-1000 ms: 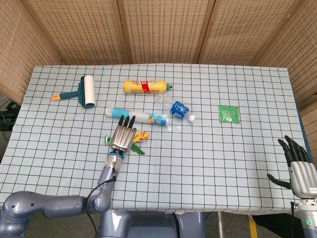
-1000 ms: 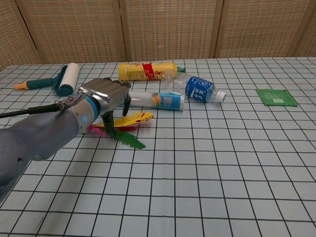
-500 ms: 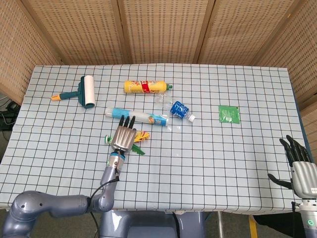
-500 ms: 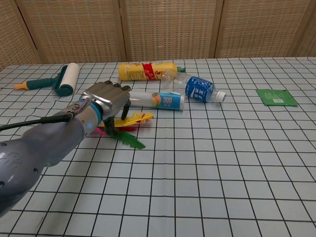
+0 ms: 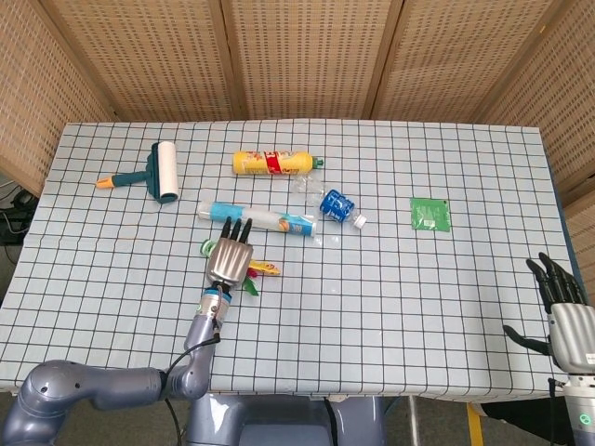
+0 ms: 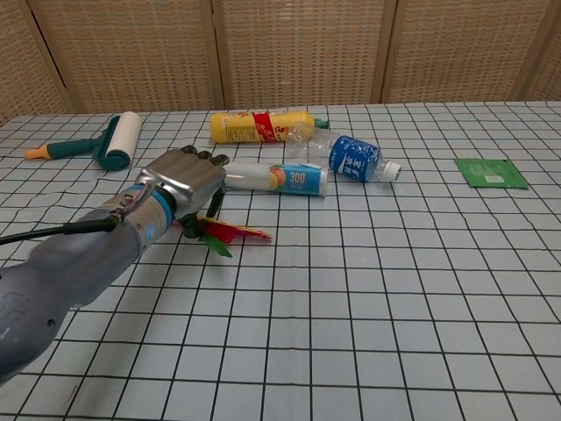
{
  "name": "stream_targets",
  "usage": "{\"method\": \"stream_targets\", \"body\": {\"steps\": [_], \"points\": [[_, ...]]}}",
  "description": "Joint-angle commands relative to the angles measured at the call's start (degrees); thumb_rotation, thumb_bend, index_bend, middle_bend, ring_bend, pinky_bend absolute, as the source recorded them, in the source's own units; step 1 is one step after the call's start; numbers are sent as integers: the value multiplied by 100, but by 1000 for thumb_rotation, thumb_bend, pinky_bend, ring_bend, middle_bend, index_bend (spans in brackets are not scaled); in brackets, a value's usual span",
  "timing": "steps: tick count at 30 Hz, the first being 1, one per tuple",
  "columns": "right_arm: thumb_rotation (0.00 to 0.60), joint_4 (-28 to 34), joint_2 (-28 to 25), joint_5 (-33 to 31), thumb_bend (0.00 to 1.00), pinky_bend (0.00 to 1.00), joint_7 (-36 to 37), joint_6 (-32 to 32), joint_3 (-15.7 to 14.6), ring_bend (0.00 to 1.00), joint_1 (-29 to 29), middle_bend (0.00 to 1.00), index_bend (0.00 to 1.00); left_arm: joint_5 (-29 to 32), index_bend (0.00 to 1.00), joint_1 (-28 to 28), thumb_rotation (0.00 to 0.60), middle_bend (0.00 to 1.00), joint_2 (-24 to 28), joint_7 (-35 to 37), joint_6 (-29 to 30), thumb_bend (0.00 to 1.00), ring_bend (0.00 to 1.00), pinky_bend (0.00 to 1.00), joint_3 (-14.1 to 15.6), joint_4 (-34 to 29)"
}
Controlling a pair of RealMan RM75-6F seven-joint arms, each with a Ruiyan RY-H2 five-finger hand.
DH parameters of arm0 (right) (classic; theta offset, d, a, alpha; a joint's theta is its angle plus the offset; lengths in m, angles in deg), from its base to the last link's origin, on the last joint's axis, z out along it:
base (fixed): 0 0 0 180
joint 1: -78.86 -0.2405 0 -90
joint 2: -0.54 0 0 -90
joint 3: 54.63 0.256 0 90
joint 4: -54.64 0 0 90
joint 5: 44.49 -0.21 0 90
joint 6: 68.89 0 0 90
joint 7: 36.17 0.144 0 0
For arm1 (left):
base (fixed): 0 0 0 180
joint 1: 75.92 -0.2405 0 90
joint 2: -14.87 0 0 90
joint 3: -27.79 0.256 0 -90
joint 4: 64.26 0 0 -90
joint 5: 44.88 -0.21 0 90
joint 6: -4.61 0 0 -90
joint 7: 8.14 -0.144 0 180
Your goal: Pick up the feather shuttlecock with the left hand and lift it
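The feather shuttlecock [image 6: 230,233] has red, yellow and green feathers that stick out to the right from under my left hand [image 6: 180,187]. The fingers are curled down around its feathers. In the head view the left hand [image 5: 229,259] sits at the table's front left, with the feathers [image 5: 263,269] bunched beside it. The feathers look slightly off the checked cloth. My right hand [image 5: 561,318] hangs off the table's right edge, fingers spread, holding nothing.
Behind the left hand lies a white and blue tube [image 6: 276,178]. Further back are a yellow bottle [image 6: 263,125], a clear water bottle [image 6: 346,156] and a lint roller [image 6: 114,140]. A green packet [image 6: 491,173] lies at the far right.
The left hand's fingers have closed on the shuttlecock. The feathers, earlier splayed flat on the cloth, are now bunched and point right. The right hand has barely moved.
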Motion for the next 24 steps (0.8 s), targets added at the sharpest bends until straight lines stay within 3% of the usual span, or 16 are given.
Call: {"method": "stream_targets", "body": {"steps": [1, 10, 17, 19, 24], "points": [[600, -2, -2, 11, 77, 146, 16, 23, 2, 0, 8, 0, 35, -106, 657, -38, 600, 0, 64, 84, 44, 499, 0, 0, 13, -72], [600, 8, -27, 47, 76, 146, 61, 79, 8, 0, 19, 0, 35, -450, 656, -196, 600, 0, 582, 346, 352, 505, 0, 0, -100, -849], [600, 30, -23, 77, 76, 146, 10, 102, -8, 0, 29, 0, 35, -771, 657, -491, 600, 0, 1045, 1024, 577, 506, 0, 0, -200, -1697], [600, 36, -18, 94, 76, 146, -13, 125, -6, 0, 31, 0, 35, -986, 659, -680, 600, 0, 1205, 1466, 689, 505, 0, 0, -186, -1938], [600, 61, 12, 159, 77, 146, -135, 158, -35, 0, 36, 0, 35, -1518, 669, -1242, 600, 0, 1535, 3389, 540, 503, 0, 0, -145, -2204]]}}
